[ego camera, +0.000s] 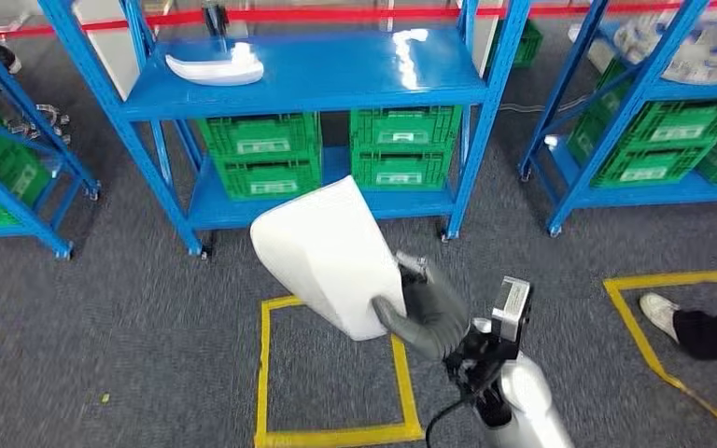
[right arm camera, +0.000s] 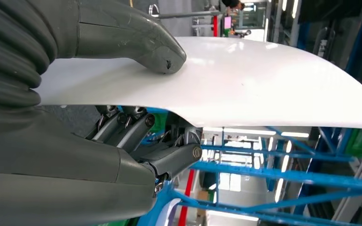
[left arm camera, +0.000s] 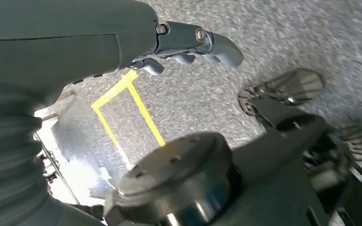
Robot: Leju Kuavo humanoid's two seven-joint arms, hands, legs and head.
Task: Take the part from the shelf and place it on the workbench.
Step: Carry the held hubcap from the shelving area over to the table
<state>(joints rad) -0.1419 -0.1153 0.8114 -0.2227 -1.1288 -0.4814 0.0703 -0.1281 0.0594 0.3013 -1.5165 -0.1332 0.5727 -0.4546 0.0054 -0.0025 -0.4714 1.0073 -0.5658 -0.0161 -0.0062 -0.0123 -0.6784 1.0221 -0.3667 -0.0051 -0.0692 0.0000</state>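
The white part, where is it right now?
In the head view the white part is off the shelf, gripped by the right hand, above the yellow floor square in front of the blue shelf.

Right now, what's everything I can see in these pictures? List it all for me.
White part: one, held by the right hand, above the floor.
Second white part: one, on the blue shelf's top level.
Blue shelf: one straight ahead; more blue racks at either side.
Green crates: four on the middle shelf's lower levels, stacked in pairs; more on the side racks.
Yellow tape square: one on the grey carpet below the part; another at right.
Person's shoe: white, at the right edge.
Right hand: grey, gripping the part's edge.
Left hand: grey, holding nothing, above the carpet.
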